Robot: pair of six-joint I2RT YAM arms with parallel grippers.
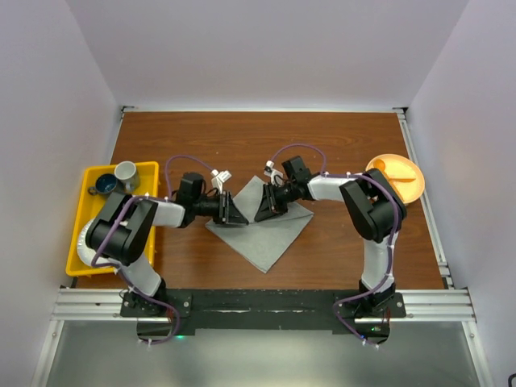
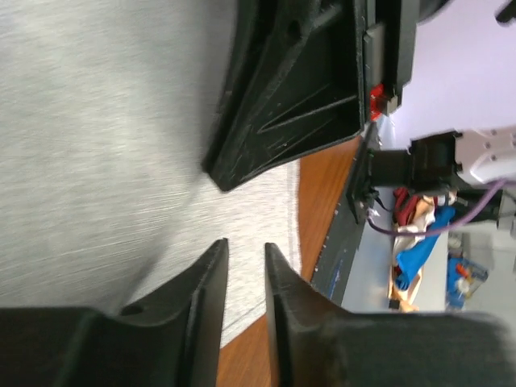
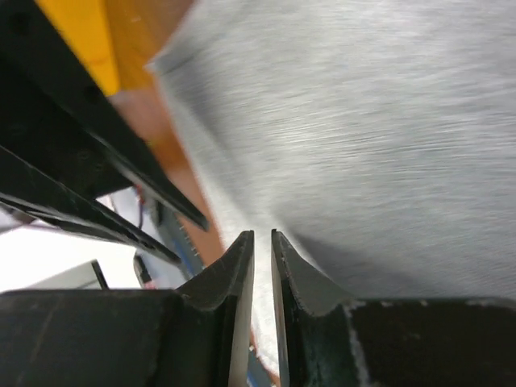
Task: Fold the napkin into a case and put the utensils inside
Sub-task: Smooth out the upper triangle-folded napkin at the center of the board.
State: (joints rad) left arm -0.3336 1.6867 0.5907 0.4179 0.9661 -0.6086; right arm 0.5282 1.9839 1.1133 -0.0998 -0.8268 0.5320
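Jaws of the left gripper (image 2: 246, 246) and the right gripper (image 3: 262, 235) each stand nearly together with a thin slit between them, just over the napkin (image 1: 270, 235); whether either pinches cloth cannot be told. The light-grey napkin lies flat as a diamond at the middle of the table (image 1: 242, 137), one corner toward the near edge, both grippers facing each other over its far half. Thin, limp and light, it will probably sag and slip on the wood, so a hold right at an edge or corner looks soundest; no copper utensils can be made out.
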